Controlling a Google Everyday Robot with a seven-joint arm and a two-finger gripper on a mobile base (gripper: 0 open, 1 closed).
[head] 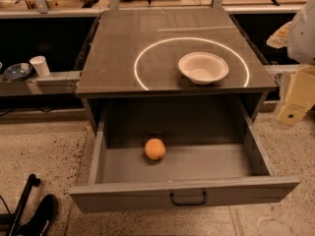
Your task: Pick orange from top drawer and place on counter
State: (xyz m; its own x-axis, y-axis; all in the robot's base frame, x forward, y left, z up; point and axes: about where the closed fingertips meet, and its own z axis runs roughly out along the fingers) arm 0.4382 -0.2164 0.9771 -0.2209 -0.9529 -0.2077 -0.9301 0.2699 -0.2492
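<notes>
The orange [155, 149] is a small round fruit lying on the floor of the top drawer [184, 196], left of its middle. The drawer is pulled fully open, its grey front panel and black handle towards me. Above it is the counter [123, 43], a dark grey-brown top with a bright ring of light. My gripper [295, 102] is a pale cream part under the white arm at the right edge of the view. It hangs outside the drawer, level with the counter's front right corner and far right of the orange. It holds nothing that I can see.
A white bowl [203, 67] stands on the counter's right half, inside the ring. A paper cup [40, 66] and a dark dish [17, 71] sit on a low shelf at the left. Black objects [34, 215] lie on the speckled floor at the bottom left.
</notes>
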